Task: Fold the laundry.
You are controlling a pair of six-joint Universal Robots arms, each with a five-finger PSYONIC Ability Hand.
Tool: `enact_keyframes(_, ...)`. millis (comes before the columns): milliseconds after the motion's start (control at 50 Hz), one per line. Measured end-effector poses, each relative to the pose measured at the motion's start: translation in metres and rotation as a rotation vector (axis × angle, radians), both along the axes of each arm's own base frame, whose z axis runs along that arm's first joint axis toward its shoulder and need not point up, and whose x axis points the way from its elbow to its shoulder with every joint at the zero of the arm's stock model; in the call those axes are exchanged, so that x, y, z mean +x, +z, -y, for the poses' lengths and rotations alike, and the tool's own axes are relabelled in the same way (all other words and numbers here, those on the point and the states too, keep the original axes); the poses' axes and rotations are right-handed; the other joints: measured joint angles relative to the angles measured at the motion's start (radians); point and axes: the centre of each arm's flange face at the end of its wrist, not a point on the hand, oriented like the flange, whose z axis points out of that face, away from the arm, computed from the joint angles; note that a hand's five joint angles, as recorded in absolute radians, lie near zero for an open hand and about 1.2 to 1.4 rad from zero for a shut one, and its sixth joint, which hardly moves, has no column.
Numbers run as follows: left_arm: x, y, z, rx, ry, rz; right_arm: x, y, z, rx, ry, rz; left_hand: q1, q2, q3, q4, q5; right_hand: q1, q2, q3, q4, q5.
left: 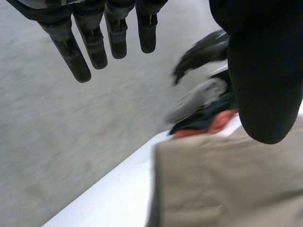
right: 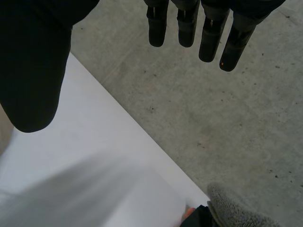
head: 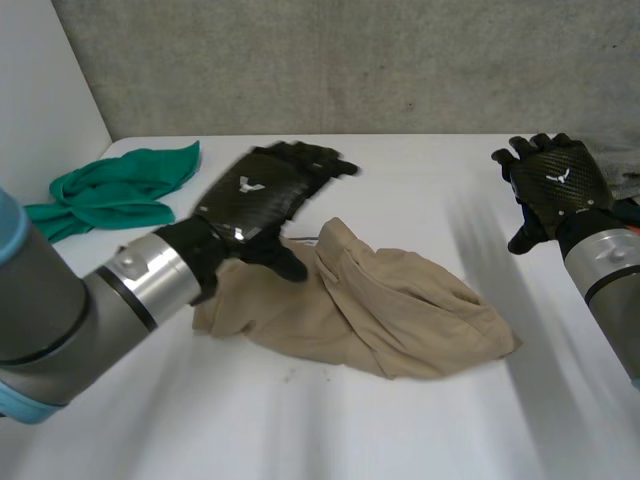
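Note:
A crumpled tan garment (head: 390, 305) lies in the middle of the white table (head: 300, 430). My left hand (head: 262, 192) hovers over its back left part, open, fingers straight and apart from the cloth. In the left wrist view those fingers (left: 94, 45) and the thumb (left: 265, 75) are spread with nothing between them, and the tan garment (left: 227, 184) lies below the thumb. My right hand (head: 555, 182) is raised at the table's right side, open and empty. In its own wrist view its fingers (right: 189, 26) point straight out beyond the table edge (right: 109, 142).
A green cloth (head: 115, 190) is bunched at the back left of the table. A grey cloth (head: 626, 170) lies at the far right edge, seen with dark and orange clothes as a pile (left: 203, 111) beyond the tan garment. A concrete floor (right: 227, 123) surrounds the table.

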Motion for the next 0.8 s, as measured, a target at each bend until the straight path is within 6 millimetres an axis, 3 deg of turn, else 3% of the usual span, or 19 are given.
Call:
enact_keyframes(140,0.036,-0.007,0.027,0.069,0.298,0.023,0.008,0.012,-0.009,0.075,0.036,-0.015,0.0,0.0,0.0,0.0,0.0,0.0,0.0,0.0,0.0,0.0)
enact_keyframes(220,0.058,-0.016,0.038,0.125,0.469,0.054,0.024,0.025,-0.024,0.154,0.107,-0.024,0.0,0.0,0.0,0.0,0.0,0.0,0.0,0.0,0.0,0.0)
enact_keyframes(360,0.075,-0.038,0.038,0.243,0.584,0.125,0.054,0.053,-0.05,0.301,0.223,0.021,0.0,0.0,0.0,0.0,0.0,0.0,0.0,0.0,0.0,0.0)
enact_keyframes(460,0.078,-0.054,0.033,0.314,0.59,0.167,0.072,0.055,-0.059,0.38,0.273,0.057,0.0,0.0,0.0,0.0,0.0,0.0,0.0,0.0,0.0,0.0)
enact_keyframes(620,0.084,-0.069,0.032,0.369,0.602,0.191,0.112,0.023,-0.064,0.471,0.343,0.072,0.0,-0.001,0.0,-0.004,0.0,0.0,0.0,0.0,0.0,0.0)
enact_keyframes(660,0.086,-0.069,0.034,0.37,0.608,0.189,0.127,0.002,-0.058,0.476,0.337,0.057,0.0,-0.001,0.0,-0.004,0.0,0.0,0.0,0.0,0.0,0.0)
enact_keyframes(700,0.086,-0.069,0.034,0.369,0.61,0.187,0.132,-0.006,-0.055,0.472,0.323,0.05,0.0,-0.001,0.0,-0.004,0.0,0.0,0.0,0.0,0.0,0.0)
enact_keyframes(720,0.087,-0.069,0.035,0.367,0.612,0.186,0.135,-0.013,-0.052,0.47,0.31,0.043,0.0,-0.001,0.0,-0.004,0.0,0.035,0.044,0.034,0.031,0.031)
enact_keyframes(760,0.087,-0.068,0.035,0.365,0.612,0.184,0.139,-0.019,-0.048,0.462,0.29,0.036,0.0,-0.001,0.0,-0.004,0.0,0.359,0.404,0.381,0.365,0.353)
enact_keyframes(800,0.087,-0.067,0.035,0.362,0.612,0.183,0.14,-0.021,-0.045,0.451,0.275,0.033,0.0,-0.001,0.0,-0.004,0.0,0.566,0.602,0.591,0.574,0.55)
